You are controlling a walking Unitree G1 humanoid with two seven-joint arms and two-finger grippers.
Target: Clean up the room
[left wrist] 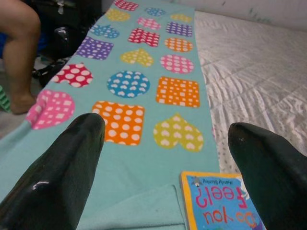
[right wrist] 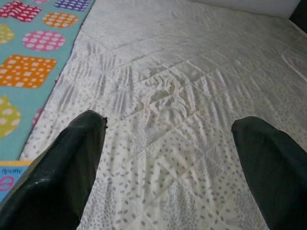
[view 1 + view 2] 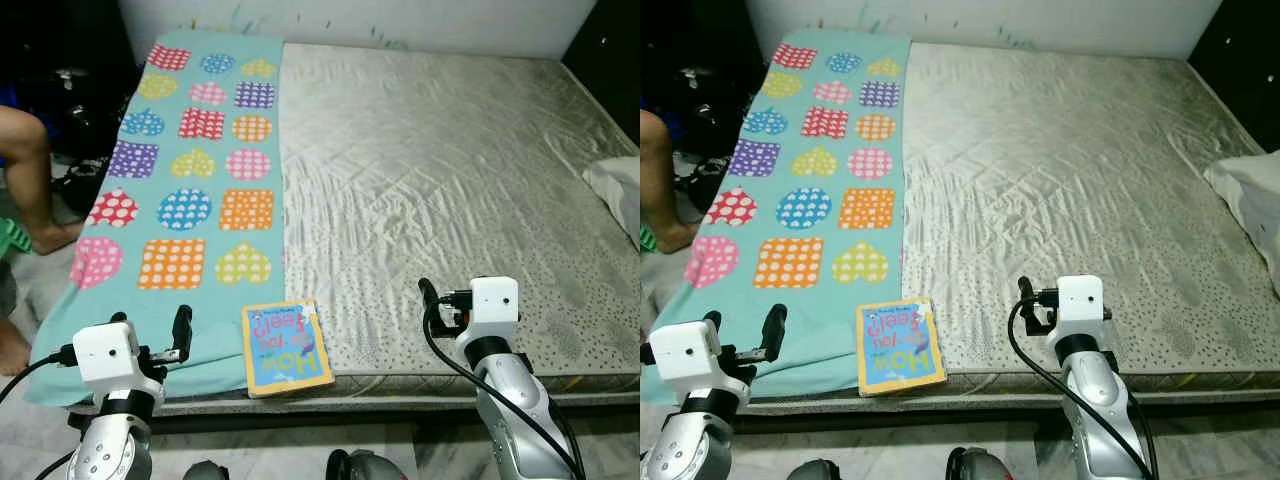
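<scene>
The book (image 3: pixel 286 348) lay at the mattress's (image 3: pixel 450 190) near edge, half on the teal patterned blanket (image 3: pixel 190 180). The left gripper (image 1: pixel 163 158) hovered beside the book, fingers spread wide; the right gripper (image 2: pixel 168 158), equally wide, hung over bare mattress beyond it.

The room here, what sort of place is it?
Most likely a bedroom: a large bare mattress fills it, with a teal blanket of coloured shapes along one side and a children's book at its near edge.
</scene>
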